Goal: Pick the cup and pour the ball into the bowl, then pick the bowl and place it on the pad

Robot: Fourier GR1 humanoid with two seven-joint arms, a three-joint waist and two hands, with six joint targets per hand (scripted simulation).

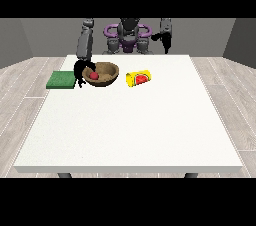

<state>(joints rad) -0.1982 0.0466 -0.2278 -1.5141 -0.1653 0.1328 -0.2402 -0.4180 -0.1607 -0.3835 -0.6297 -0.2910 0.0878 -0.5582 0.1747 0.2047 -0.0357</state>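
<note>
white table before us holds one brown bowl cradling one red ball, our hand at the view's left curling fingers over its rim, one yellow cup lying sideways, one green pad at left.

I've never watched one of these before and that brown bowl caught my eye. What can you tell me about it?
The bowl is round, shallow and brown, wood-like in look. It stands upright on the white table, towards the far side, between a green pad and a yellow cup lying on its side. A red ball sits inside it. The black hand at the view's left is at its rim, seemingly curled over the edge.
</note>
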